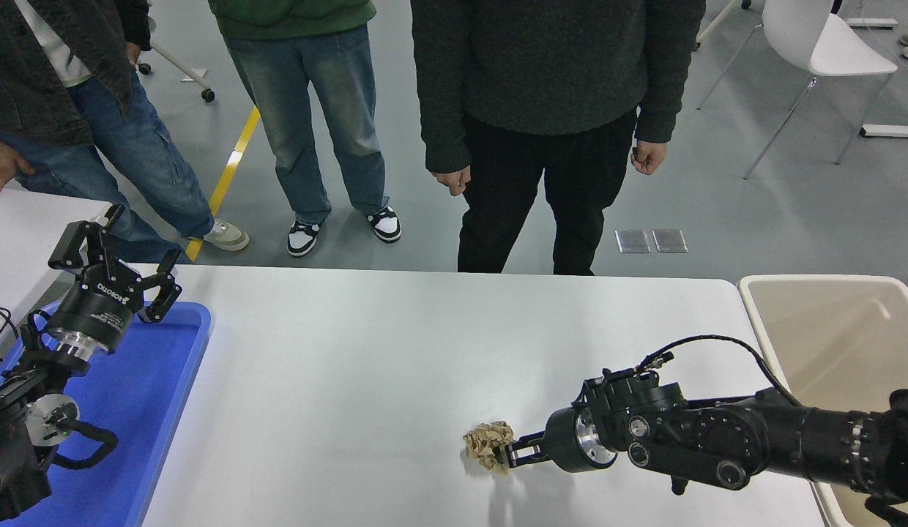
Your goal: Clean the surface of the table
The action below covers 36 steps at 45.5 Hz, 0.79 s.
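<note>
The white table surface (366, 366) fills the lower part of the view. A crumpled tan paper ball (487, 443) is near its front middle, held on the table with its shadow right beside it. My right gripper (507, 455) reaches in from the right and is shut on the paper ball's right side. My left gripper (113, 252) is parked at the left, open and empty, raised above the blue tray (157, 388).
A beige bin (835, 337) stands off the table's right end. Three people stand along the far side; one in black is directly opposite the paper. A second white table (22, 234) is at the far left. A white chair (820, 44) is at the back right.
</note>
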Available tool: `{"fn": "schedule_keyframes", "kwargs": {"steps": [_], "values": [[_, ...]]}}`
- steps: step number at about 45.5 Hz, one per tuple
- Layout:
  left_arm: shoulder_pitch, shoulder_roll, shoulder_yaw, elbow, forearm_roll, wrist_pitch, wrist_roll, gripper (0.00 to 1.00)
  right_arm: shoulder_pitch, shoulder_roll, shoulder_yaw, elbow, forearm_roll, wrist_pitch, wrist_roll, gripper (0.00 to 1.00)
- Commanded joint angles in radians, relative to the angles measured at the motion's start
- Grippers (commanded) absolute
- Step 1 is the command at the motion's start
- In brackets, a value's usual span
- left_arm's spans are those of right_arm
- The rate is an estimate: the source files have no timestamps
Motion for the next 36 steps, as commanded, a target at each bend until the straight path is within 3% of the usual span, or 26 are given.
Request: {"fn": "schedule_keyframes", "kwargs": {"steps": [1, 36], "values": [[0.0, 0.0, -0.001, 0.0, 0.0, 0.0, 0.0, 1.0, 0.016, -0.038, 0.02, 0.018, 0.007, 0.031, 0.001, 0.0], [0.0, 0.0, 0.001, 0.0, 0.0, 0.0, 0.0, 1.0, 0.299, -0.47, 0.056, 0.278, 0.193, 0.164, 0.001, 0.0]]}}
